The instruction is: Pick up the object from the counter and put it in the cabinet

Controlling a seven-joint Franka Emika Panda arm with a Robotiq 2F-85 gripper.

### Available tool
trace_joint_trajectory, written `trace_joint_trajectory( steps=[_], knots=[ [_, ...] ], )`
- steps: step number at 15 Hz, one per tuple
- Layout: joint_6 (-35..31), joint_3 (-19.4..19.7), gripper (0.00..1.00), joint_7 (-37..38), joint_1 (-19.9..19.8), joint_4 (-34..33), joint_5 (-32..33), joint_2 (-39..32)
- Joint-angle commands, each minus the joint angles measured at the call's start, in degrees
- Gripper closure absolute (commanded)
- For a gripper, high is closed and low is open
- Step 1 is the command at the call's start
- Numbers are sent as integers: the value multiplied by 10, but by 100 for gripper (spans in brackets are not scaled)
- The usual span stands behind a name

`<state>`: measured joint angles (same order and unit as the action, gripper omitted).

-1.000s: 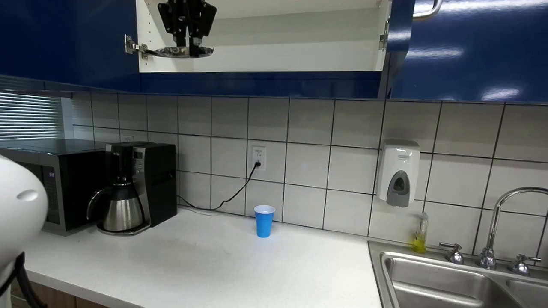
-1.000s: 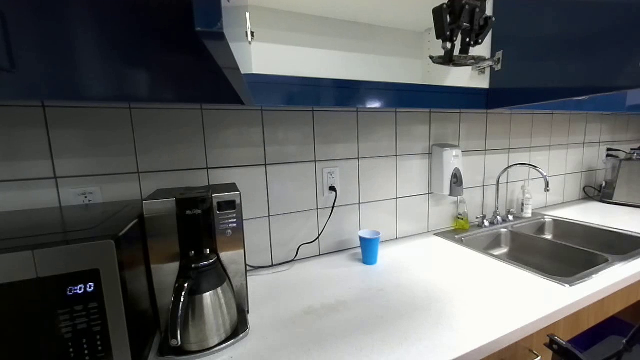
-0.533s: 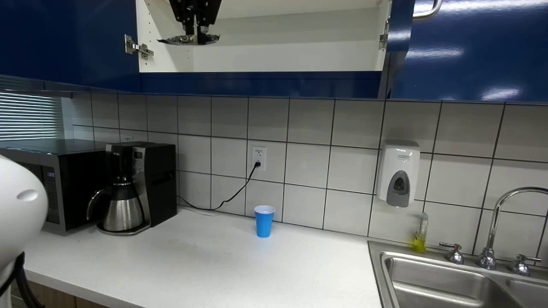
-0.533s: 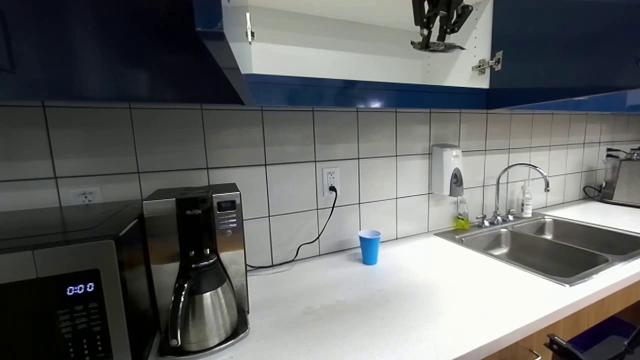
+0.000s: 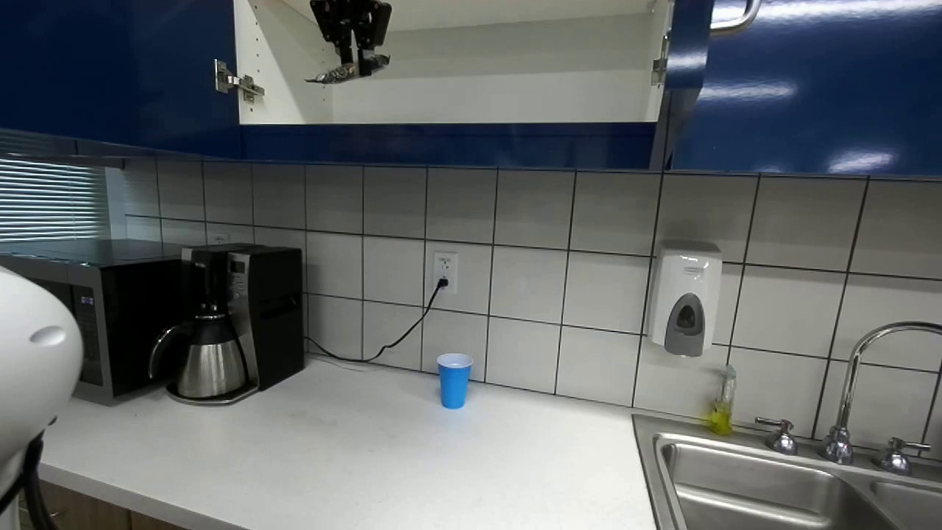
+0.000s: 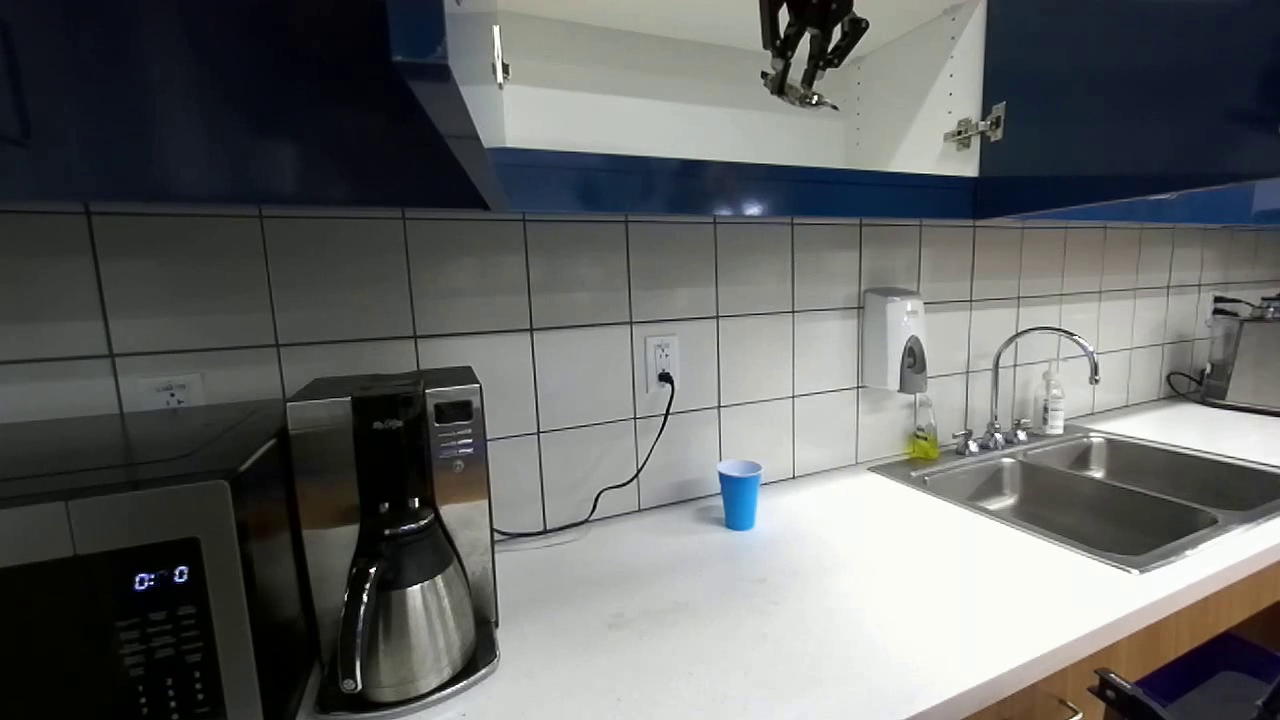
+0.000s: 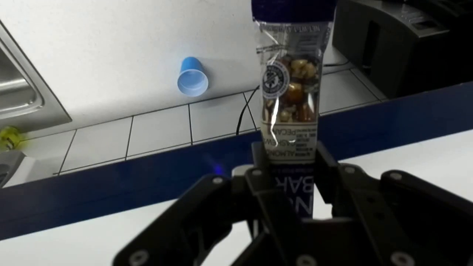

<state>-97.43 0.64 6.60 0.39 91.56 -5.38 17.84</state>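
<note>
At the open cabinet (image 5: 508,96), the end effector (image 7: 290,152) pinches a nut bar (image 7: 290,92) — wrapped, tilted.

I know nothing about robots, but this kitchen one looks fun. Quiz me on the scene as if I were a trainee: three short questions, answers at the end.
1. Multiple choice. What does the gripper hold?
A) a soap bottle
B) a wrapped nut bar
C) a coffee pot
2. True or false: the blue cup stands upright on the counter, below the open cabinet.
3. Fill in: in both exterior views, the coffee maker stands between the blue cup and the (blank).
Key: 1 B; 2 true; 3 microwave.
</note>
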Motion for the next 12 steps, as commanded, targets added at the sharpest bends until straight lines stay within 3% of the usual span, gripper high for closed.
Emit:
trace_joint_trajectory(
  steps=[1, 12],
  knots=[
    [-59, -7, 91, 25, -2, -34, -15, -38],
    [-187, -13, 91, 47, 3, -67, -4, -110]
  ],
)
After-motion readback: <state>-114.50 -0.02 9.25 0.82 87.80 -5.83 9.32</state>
